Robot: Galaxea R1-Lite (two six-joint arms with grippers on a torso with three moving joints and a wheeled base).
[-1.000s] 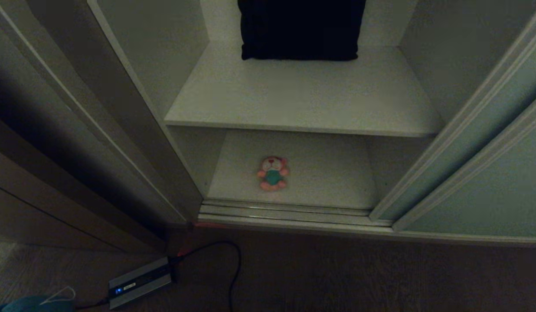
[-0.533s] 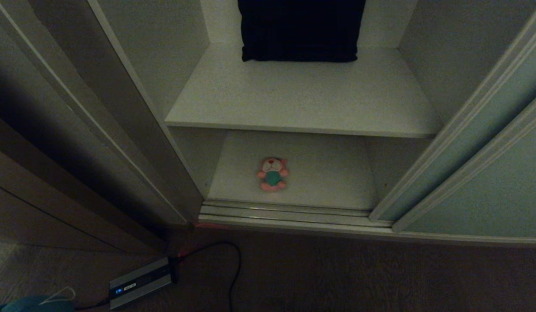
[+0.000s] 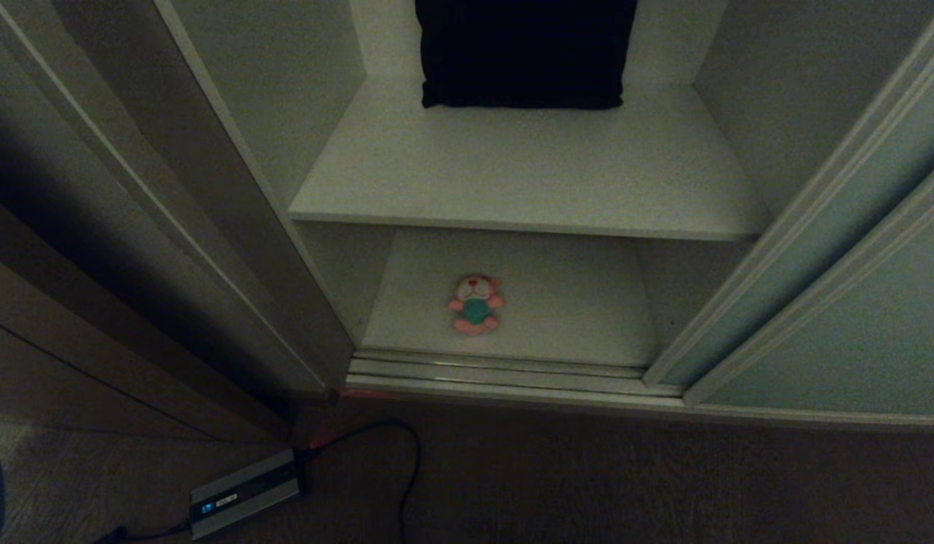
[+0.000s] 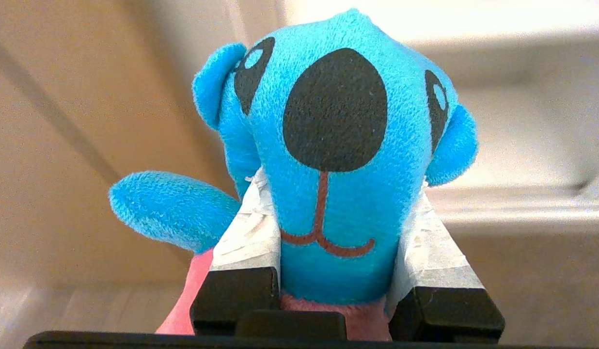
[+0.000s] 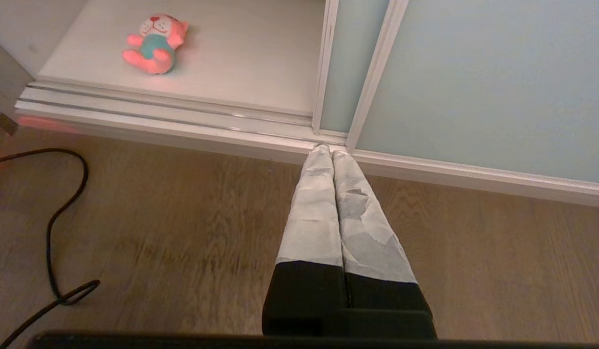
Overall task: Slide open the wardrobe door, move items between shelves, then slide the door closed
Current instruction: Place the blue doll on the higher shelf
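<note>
The blue toy (image 4: 336,145) sat pinched between the taped fingers (image 4: 248,232) of the left claw (image 4: 336,247), its face turned toward the wrist camera, one arm sticking out to the side and the red belly just showing at the claw's base; blurred cream wardrobe surfaces lay beyond it. The pink toy (image 3: 475,304) lay on its back on the lower shelf (image 3: 573,302), near the front edge, well ahead of the right claw (image 5: 332,154) and off to its left. That claw hung over the wooden floor (image 5: 183,218) with its fingers pressed together and empty, tips pointing at the floor track (image 5: 159,114) just beside the frame of the door (image 5: 474,72), which stood slid open to the right. The upper shelf (image 3: 527,166) held only a dark cushion (image 3: 524,49) at the back. Compared with a second earlier, the teal shape at the head view's lower left corner had gone, leaving a dark edge there; the pink toy, cushion, the box (image 3: 244,493) and its cable (image 3: 403,468) on the floor had not moved.
</note>
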